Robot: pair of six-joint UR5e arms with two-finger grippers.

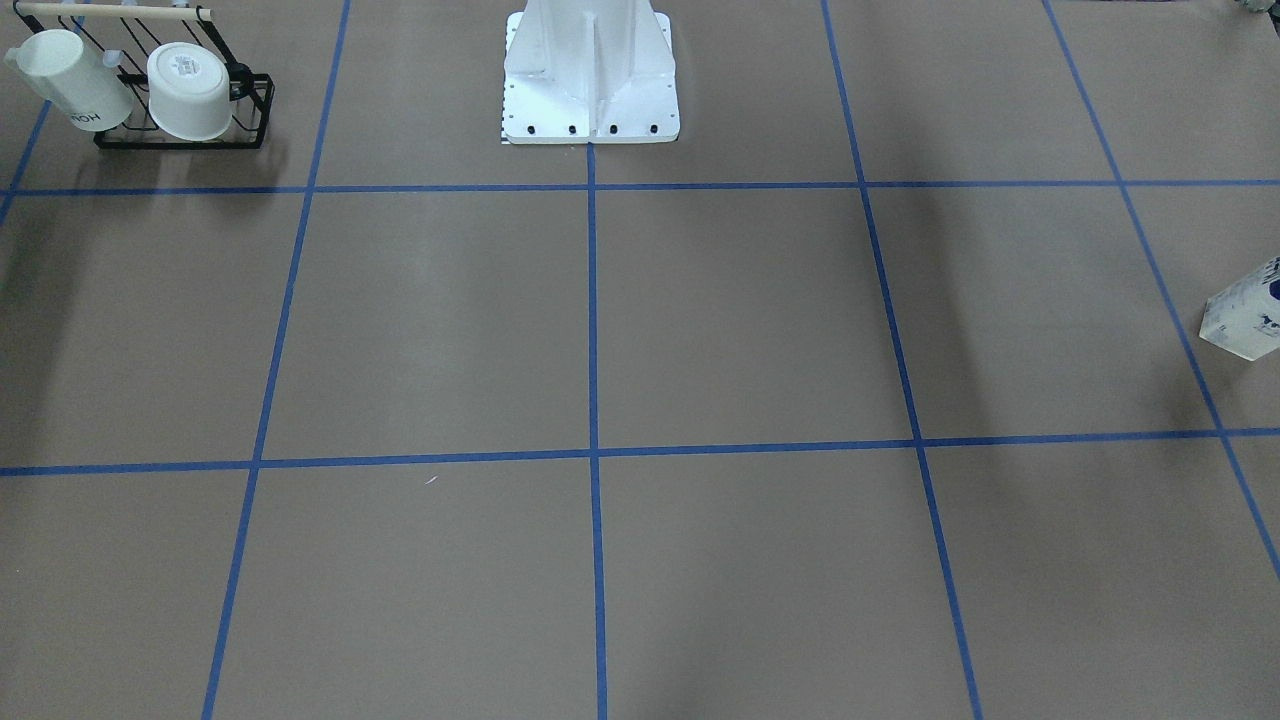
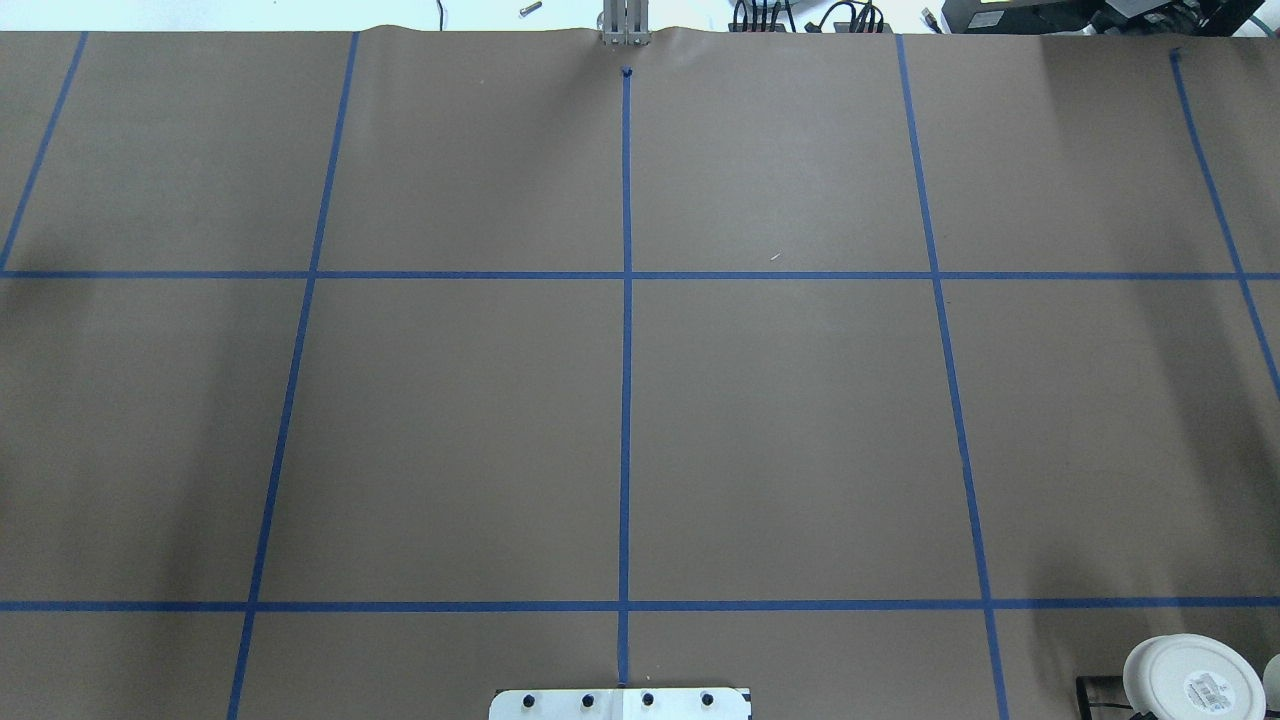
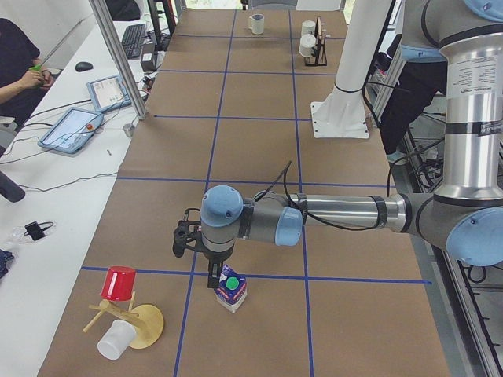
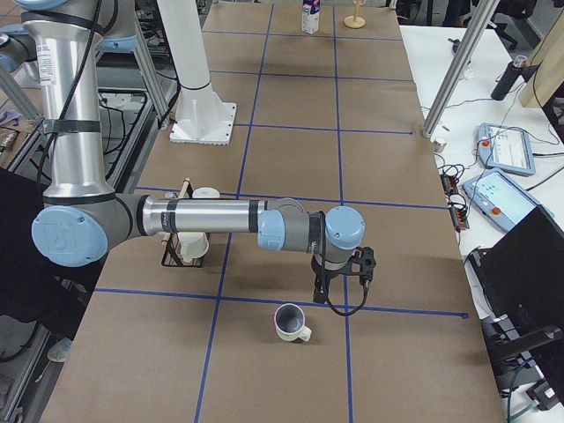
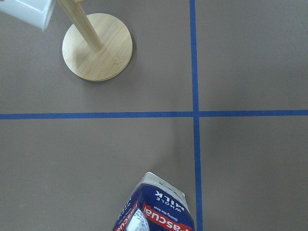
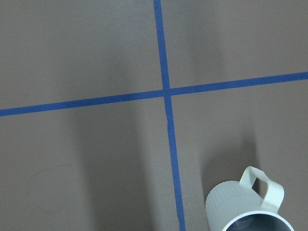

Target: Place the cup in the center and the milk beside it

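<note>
Nothing done yet: cup (image 4: 291, 322) and milk (image 3: 230, 287) sit low in the end views, neither at center (image 2: 626, 275); can't tell whether left pincer (image 3: 212, 276) or right pincer (image 4: 319, 293) is open.

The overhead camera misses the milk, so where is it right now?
In the exterior left view the milk stands at the near end of the table, just below the left hand and beside the wooden cup stand.
</note>
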